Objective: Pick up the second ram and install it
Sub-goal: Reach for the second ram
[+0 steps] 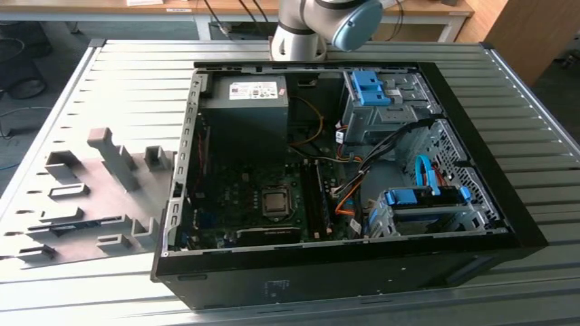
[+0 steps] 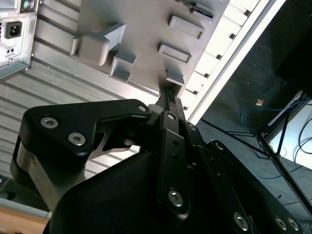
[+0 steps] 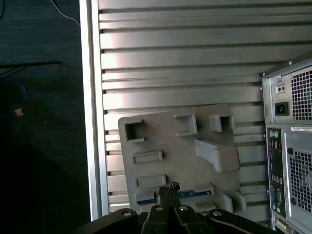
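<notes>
The gripper (image 3: 171, 187) hangs closed and empty over the fixture (image 3: 161, 141), where the ram (image 3: 195, 194) sits edge-up in a slot — a light, stiff, fragile board, I think, best pinched across its flat faces near the middle.

Glare streaks the table (image 3: 195, 48); floor (image 3: 39, 146) lies dim.

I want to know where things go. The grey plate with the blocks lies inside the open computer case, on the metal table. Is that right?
Not quite. The grey plate with the blocks lies beside the open computer case, not inside it. It rests flat on the metal table, on the exterior view's left. The exterior view shows this.
</notes>
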`<state>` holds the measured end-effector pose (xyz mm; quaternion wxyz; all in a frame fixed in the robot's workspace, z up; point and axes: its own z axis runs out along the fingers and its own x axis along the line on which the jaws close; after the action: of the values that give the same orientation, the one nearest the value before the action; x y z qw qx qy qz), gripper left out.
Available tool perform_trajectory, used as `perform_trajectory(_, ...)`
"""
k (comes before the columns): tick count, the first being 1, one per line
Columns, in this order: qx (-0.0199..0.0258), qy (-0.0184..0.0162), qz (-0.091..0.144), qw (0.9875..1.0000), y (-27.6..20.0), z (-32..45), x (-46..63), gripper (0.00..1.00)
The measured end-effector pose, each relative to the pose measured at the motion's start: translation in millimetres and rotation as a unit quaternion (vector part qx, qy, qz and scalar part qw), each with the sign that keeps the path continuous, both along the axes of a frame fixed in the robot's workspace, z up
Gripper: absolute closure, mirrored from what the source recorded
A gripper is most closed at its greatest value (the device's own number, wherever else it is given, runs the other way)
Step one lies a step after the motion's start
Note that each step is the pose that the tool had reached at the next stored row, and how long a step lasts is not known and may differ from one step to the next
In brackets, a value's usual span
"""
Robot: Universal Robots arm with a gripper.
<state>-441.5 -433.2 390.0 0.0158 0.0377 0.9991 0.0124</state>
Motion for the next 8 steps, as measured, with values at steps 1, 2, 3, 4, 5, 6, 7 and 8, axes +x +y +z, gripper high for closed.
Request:
perform_trajectory(1,-0.0002,0.0000,0.000,1.0000,-1.4,0.0,-0.4,0.90)
perform_trajectory(2,-0.0004,0.0000,0.000,1.0000,-2.8,-0.1,-0.8,0.90)
perform_trajectory(3,-0.0007,0.0000,0.000,1.0000,-4.2,-0.1,-1.1,0.90)
perform_trajectory(4,-0.0009,-0.0001,0.000,1.0000,-5.6,-0.2,-1.5,0.90)
perform_trajectory(5,-0.0012,0.0000,0.000,1.0000,-6.9,-0.2,-1.9,0.90)
perform_trajectory(6,-0.0014,-0.0001,0.000,1.0000,-8.3,-0.3,-2.3,0.90)
perform_trajectory(7,-0.0019,0.0000,0.000,1.0000,-11.2,-0.3,-3.1,0.90)
perform_trajectory(8,-0.0023,0.0000,0.000,1.0000,-14.0,-0.4,-4.0,0.90)
